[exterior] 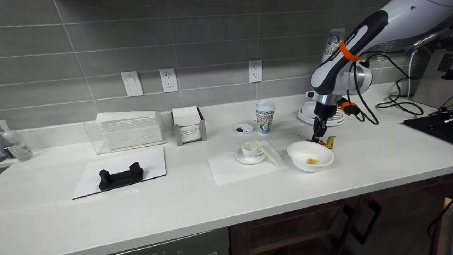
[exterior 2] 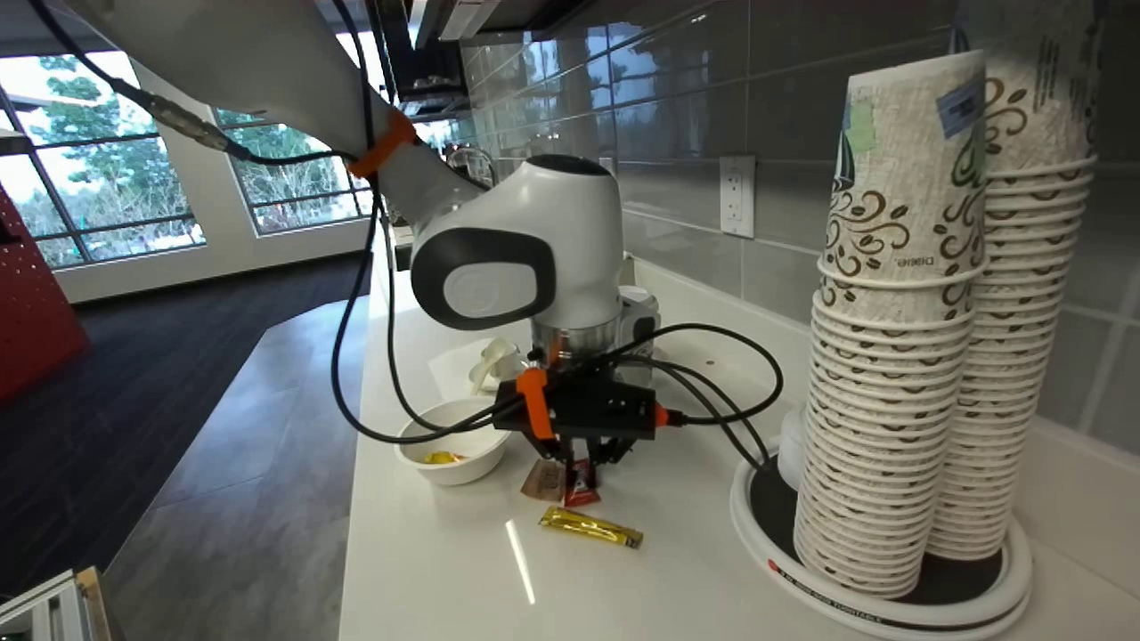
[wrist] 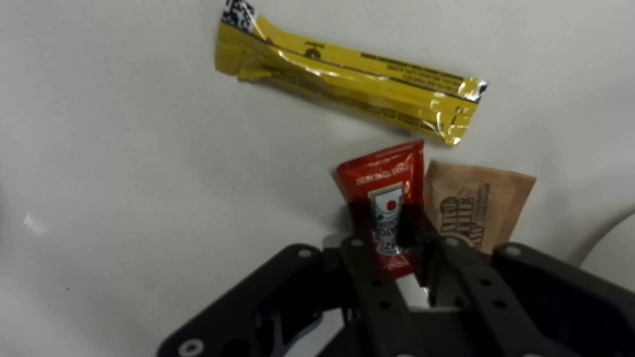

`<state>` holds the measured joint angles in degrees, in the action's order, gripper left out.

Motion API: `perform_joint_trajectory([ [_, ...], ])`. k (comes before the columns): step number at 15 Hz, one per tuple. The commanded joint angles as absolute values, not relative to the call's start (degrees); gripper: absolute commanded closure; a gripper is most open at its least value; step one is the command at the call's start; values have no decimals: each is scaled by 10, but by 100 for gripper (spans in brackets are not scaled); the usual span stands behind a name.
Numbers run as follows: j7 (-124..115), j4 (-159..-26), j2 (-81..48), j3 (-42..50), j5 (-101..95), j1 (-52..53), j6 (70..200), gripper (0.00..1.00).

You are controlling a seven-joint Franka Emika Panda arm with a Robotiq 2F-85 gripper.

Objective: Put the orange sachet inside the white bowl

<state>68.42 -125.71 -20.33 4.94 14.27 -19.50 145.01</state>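
The white bowl (exterior: 300, 150) stands on the counter and also shows in the other exterior view (exterior 2: 419, 427); part of its rim shows in the wrist view (wrist: 615, 253). An orange-yellow sachet (exterior: 312, 161) lies inside the bowl, also visible in an exterior view (exterior 2: 443, 458). My gripper (wrist: 387, 223) is beside the bowl, low over a red ketchup sachet (wrist: 382, 171), which lies on the counter. Its fingers are partly open, with the ketchup label visible between them. Whether the fingertips touch the sachet cannot be told. The gripper is lowered in both exterior views (exterior: 316, 138) (exterior 2: 579, 463).
A brown sugar packet (wrist: 478, 198) touches the ketchup sachet. A yellow stick packet (wrist: 347, 74) lies close by. A small cup on a saucer (exterior: 249, 160), a lidded paper cup (exterior: 265, 118) and a small dish (exterior: 243, 128) are near. Cup stacks (exterior 2: 891, 401) stand on a turntable.
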Motion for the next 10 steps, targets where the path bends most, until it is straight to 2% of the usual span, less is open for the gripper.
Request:
perform_joint_trajectory([
  [1, 698, -1250, -206, 37, 151, -207, 1452, 91],
  [3, 698, -1252, -203, 37, 151, -206, 1452, 92],
  [4, 698, -1253, -199, 37, 152, -206, 1450, 98],
  [10, 693, -1290, -137, 38, 155, -202, 1409, 99],
])
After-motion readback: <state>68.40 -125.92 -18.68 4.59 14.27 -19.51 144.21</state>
